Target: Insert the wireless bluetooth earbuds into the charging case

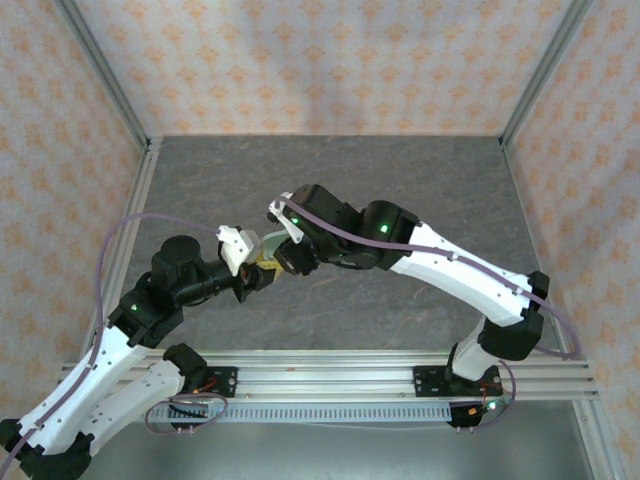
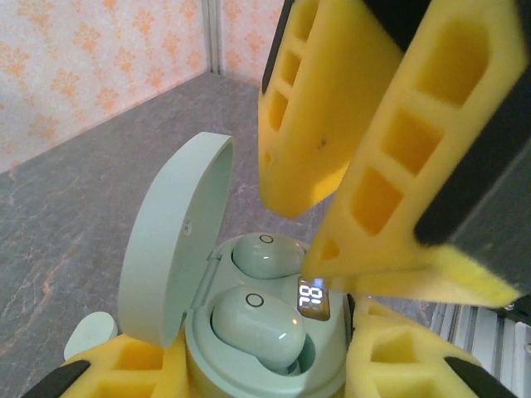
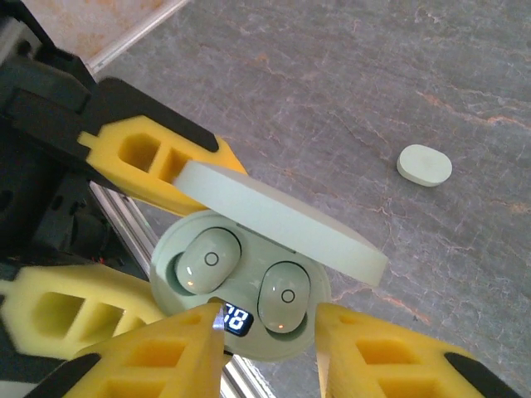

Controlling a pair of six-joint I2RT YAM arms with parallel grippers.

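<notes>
The pale green charging case (image 2: 328,369) stands with its lid (image 2: 170,249) swung open and its display lit, and my left gripper (image 2: 265,365) is shut on its body from both sides. Two pale green earbuds lie in its sockets: one (image 3: 209,259) is on the left gripper's side and a little tilted, the other (image 3: 284,297) sits flat. My right gripper (image 3: 270,323) hovers open just over the case. Its fingertips straddle the display and the flat earbud, and they hold nothing. In the top view both grippers meet at the case (image 1: 270,243) mid-table.
A small whitish oval piece (image 3: 424,165), shaped like another earbud, lies loose on the grey table (image 3: 332,75). The aluminium rail (image 1: 330,375) with the arm bases runs along the near edge. Patterned walls close in the table at the back and sides.
</notes>
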